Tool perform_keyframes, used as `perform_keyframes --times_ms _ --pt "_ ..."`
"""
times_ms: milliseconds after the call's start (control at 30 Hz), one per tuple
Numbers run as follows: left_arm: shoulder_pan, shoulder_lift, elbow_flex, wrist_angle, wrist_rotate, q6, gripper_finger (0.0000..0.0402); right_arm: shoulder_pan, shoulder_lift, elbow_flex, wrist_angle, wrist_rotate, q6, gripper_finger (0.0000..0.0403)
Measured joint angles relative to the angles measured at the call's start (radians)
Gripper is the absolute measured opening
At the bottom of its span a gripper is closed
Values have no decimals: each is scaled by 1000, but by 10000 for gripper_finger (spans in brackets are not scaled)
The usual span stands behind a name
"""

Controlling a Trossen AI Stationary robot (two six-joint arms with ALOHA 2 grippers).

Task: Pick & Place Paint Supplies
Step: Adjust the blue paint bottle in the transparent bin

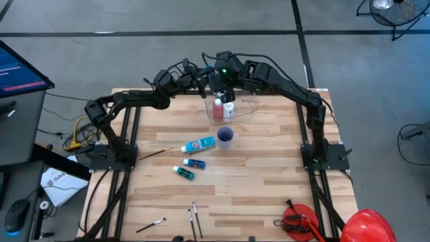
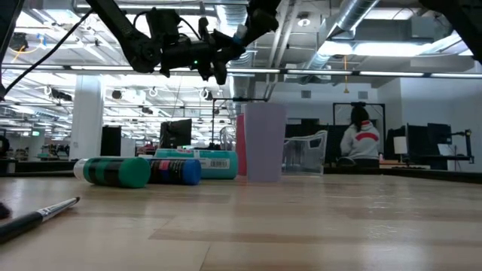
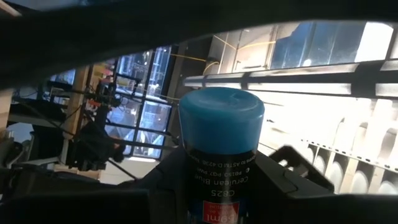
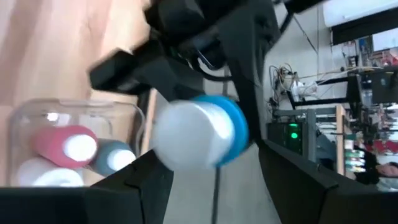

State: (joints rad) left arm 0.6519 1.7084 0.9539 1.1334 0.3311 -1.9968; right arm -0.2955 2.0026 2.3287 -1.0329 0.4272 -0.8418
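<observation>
Both arms reach to the table's far middle, left pincer [image 1: 205, 84] and right pincer [image 1: 220, 79] meeting, only the left clamped.

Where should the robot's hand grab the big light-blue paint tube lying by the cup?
Across its middle, coming straight down. The large light-blue paint tube lies flat on the wooden table, long sides free; the small purple cup crowds one end.

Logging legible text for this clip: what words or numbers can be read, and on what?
"Cerulean Blue" and "C825": on the blue bottle in the left wrist view, seen upside down.
Its other label lines: too blurred.
Label on the light blue tube: too small.
Papers beside the table: unreadable.
</observation>
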Motion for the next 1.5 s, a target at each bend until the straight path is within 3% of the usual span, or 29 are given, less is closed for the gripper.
perform_keyframes --times_ms 600,833,1033,1300,1400,1500 --pt "-3 1 -1 -1 -73 52 102 -10 33 0 33 -4 568 223" --pt "17 1 -1 -2 -48 102 102 -35 33 0 34 -65 823 223" --pt "22 1 0 4 -35 122 102 -45 5 -1 35 -137 920 223" --pt "22 1 0 -4 -37 125 102 -40 -83 4 155 -51 917 223" --pt "22 1 -1 -3 -43 114 102 -37 -86 2 144 -71 957 223" --pt "21 1 -1 -3 -36 112 102 -32 -87 2 56 -156 1027 223"
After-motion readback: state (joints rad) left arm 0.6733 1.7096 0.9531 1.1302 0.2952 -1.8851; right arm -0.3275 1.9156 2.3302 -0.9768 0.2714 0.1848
